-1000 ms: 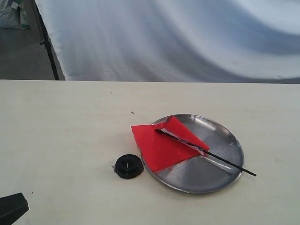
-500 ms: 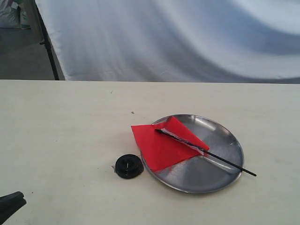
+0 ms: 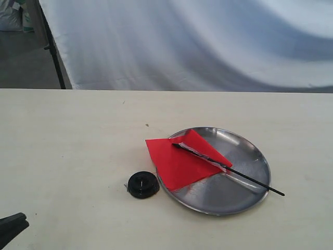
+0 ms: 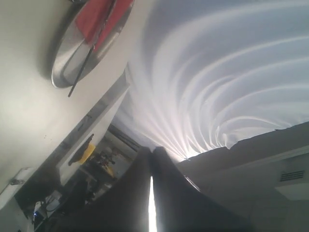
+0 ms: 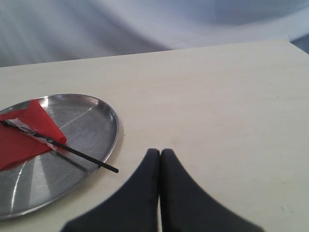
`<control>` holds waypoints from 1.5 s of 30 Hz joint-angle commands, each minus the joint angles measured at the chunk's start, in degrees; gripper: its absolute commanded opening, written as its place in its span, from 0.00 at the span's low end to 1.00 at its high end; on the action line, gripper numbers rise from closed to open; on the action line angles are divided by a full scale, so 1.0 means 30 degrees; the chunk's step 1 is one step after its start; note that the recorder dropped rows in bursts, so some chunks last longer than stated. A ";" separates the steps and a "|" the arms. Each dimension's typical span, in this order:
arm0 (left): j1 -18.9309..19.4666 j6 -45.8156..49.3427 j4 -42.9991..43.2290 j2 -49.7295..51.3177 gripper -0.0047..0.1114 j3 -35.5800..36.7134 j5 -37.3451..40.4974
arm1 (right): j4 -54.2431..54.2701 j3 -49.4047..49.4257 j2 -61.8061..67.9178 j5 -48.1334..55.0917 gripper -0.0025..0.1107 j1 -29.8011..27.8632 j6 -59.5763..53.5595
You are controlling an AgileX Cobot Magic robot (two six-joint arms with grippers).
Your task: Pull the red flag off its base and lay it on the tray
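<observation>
found the red flag (image 3: 178,164) off the base (image 3: 143,185) and lying on the tray (image 3: 240,150), stick tip past its rim. saw left pincer (image 4: 150,157) and right pincer (image 5: 160,154) clenched on nothing. judged the task done.

Exterior camera is looking down at a slant across the table (image 3: 62,156) toward the white backdrop (image 3: 208,47), from mid-distance. Right wrist camera is sitting low and close, facing the same backdrop. Left wrist camera is tilting steeply, viewing from farther off. All three are catching the tray (image 3: 244,156) and red flag (image 3: 177,164).
</observation>
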 commanded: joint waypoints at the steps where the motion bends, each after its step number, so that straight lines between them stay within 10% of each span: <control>1: -0.0029 0.0074 -0.0122 -0.0512 0.04 0.0072 0.0008 | 0.0087 -0.0053 -0.0069 -0.0160 0.02 -0.0056 -0.0061; 14: 0.0074 1.4597 1.4870 -0.5508 0.04 0.0072 0.3473 | 0.0087 -0.0053 -0.0069 -0.0160 0.02 -0.0056 -0.0061; 31: 0.9070 2.2363 1.5865 -0.5835 0.04 0.0072 0.3580 | 0.0087 -0.0053 -0.0069 -0.0179 0.02 -0.0056 -0.0061; 41: 0.9907 2.2659 1.5135 -0.5835 0.04 0.0072 0.5983 | 0.0087 -0.0053 -0.0069 -0.0179 0.02 -0.0056 -0.0061; 45: 0.9907 2.7444 1.1404 -0.5835 0.04 0.0072 0.7092 | 0.0087 -0.0053 -0.0069 -0.0179 0.02 -0.0056 -0.0061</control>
